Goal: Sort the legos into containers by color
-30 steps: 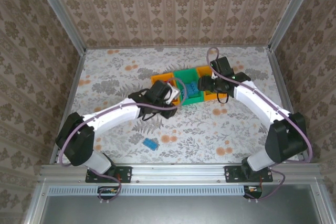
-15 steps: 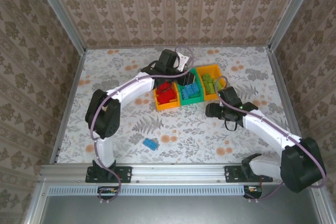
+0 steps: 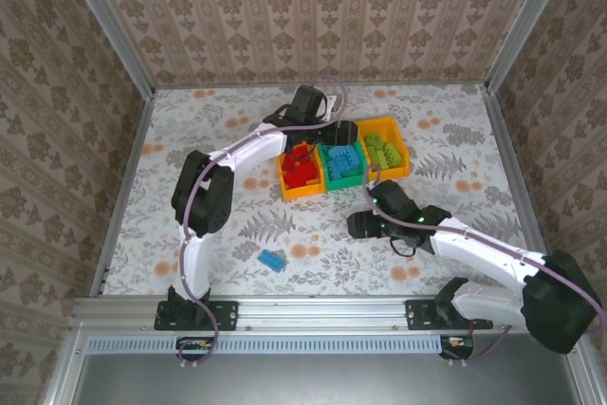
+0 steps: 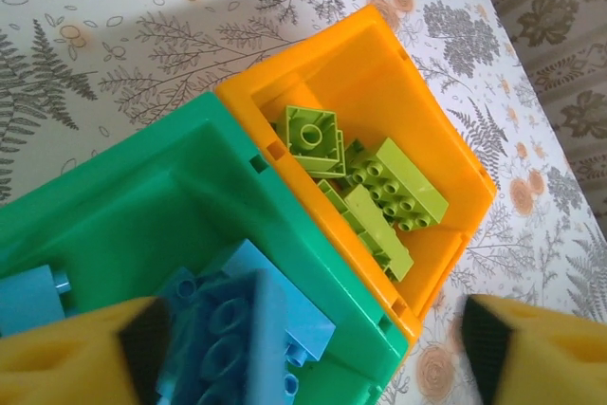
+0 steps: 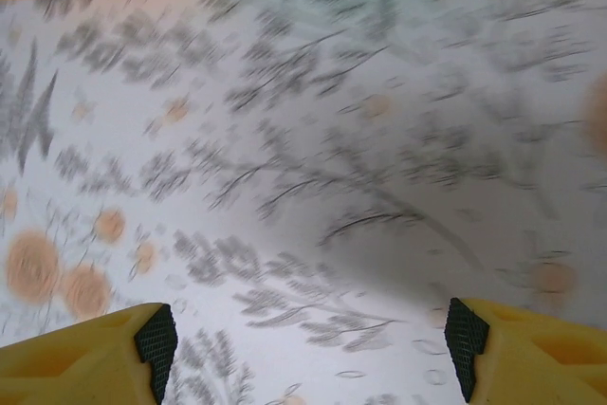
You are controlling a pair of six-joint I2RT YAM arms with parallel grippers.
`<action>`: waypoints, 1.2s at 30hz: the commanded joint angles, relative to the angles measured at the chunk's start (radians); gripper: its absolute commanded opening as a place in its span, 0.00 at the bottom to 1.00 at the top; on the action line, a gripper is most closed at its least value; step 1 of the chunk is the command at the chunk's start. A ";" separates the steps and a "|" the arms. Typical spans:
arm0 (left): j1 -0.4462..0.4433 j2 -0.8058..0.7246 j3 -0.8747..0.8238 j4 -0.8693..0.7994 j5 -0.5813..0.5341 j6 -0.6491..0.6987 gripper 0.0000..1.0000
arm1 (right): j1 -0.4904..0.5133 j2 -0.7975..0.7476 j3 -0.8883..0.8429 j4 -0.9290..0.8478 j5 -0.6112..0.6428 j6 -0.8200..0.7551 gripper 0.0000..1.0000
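Left pincer [image 4: 313, 353] fingers apart, hovering over green bin [image 4: 190, 187] of blue legos [image 4: 232, 324]. To its right, orange bin [image 4: 417, 120] holds lime legos [image 4: 384, 196]. To its left, second orange bin [image 3: 303, 193] holds red legos [image 3: 300, 170]. Stray blue lego [image 3: 272, 259] on tabletop [image 5: 313, 187], well apart from the green bin. Right pincer [image 5: 308, 348] fingers apart, over the tabletop in front of the bins.

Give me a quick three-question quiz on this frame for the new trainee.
1. True or false: the rightmost bin holds red legos.
2. What colour is the loose brick on the table? A red, B blue, C lime green.
3. Fill in: the left gripper hangs open above the ___ bin.
Key: 1 false, it holds lime green legos; 2 B; 3 green, the green bin.
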 commanded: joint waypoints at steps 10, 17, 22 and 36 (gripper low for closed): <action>0.054 -0.407 -0.296 0.095 -0.285 -0.013 1.00 | 0.387 0.464 0.393 -0.023 0.043 -0.196 0.83; 0.167 -0.635 -0.538 0.025 -0.433 0.022 1.00 | 0.507 0.745 0.640 -0.092 0.029 -0.240 0.84; 0.298 -0.765 -0.698 -0.005 -0.422 -0.005 1.00 | 0.513 0.823 0.693 -0.123 0.059 -0.248 0.83; 0.433 -0.996 -0.941 -0.018 -0.407 -0.017 1.00 | 0.514 0.909 0.755 -0.239 0.109 -0.301 0.44</action>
